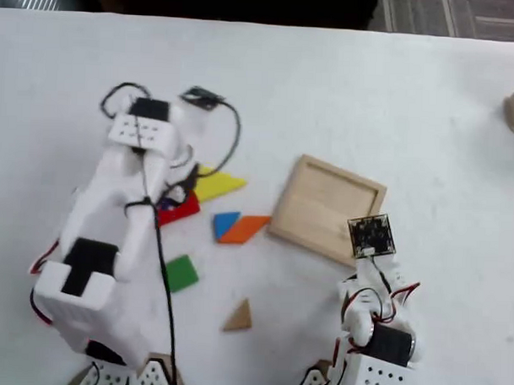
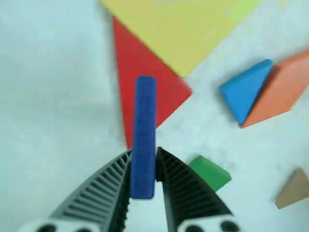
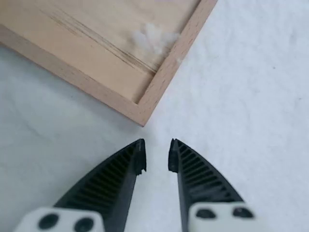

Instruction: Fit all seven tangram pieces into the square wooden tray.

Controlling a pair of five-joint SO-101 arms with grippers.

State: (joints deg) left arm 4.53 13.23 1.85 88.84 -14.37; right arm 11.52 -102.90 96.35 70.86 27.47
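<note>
Left gripper (image 2: 143,154) clamped on 1 dark blue flat tangram piece (image 2: 145,130), held edge-up; square wooden tray (image 1: 320,203) lies off its right side.

High: white table (image 1: 328,94) overlooked from above.
Left wrist: close overhead; red triangular piece (image 2: 128,63) shared.
Right wrist: close overhead; square wooden tray (image 3: 165,72) shared.
</note>
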